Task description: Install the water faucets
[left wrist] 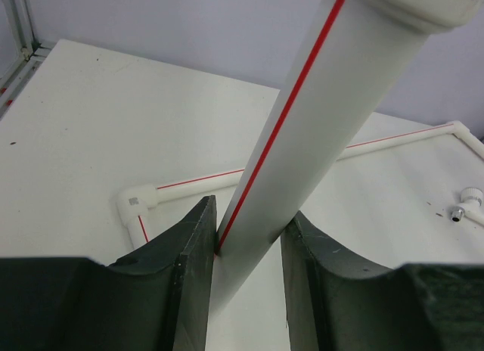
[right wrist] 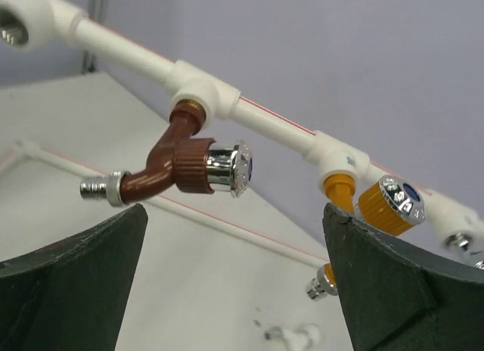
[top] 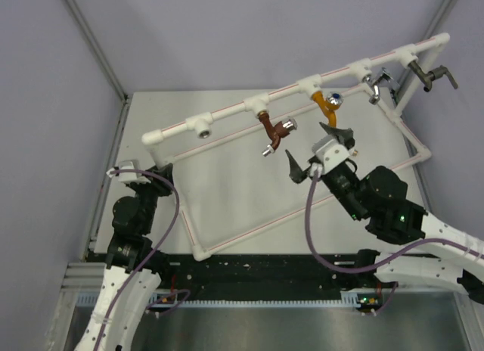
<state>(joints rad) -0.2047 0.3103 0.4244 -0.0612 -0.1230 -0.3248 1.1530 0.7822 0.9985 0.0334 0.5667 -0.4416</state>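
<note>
Left gripper [left wrist: 248, 234] sits lower than the right one, fingers closed on the frame's [top: 249, 232] left leg [left wrist: 302, 139], one either side, bracing it. Right gripper [right wrist: 234, 237] is wide open and empty. It hangs just below and in front of brown faucet [right wrist: 170, 169], not touching it.

Status along top rail [top: 231, 110], left to right in overhead view:
- socket [top: 202, 126]: bare, nothing threaded in
- brown faucet: seated in its tee, spout angled down, silver tip out
- orange faucet [top: 330, 103]: in its tee
- chrome faucet [top: 378, 82]: in
- dark faucet [top: 431, 75]: in, at far end

Four of five positions look filled. Can't judge from these views whether each thread is fully home, but none hangs visibly crooked.

Left over: a small white piece with a silver tip lies on table [top: 227, 184] inside the frame, untouched. It's probably white faucet [left wrist: 465, 206], but it's small and blurred in both wrist views and I can't pick it out overhead.

My read is we're most of the way through. The remaining job is the white one into the bare socket at the rail's left end. That means right arm picks it off the table and carries it across past brown faucet, with left arm holding the frame against the twisting.
</note>
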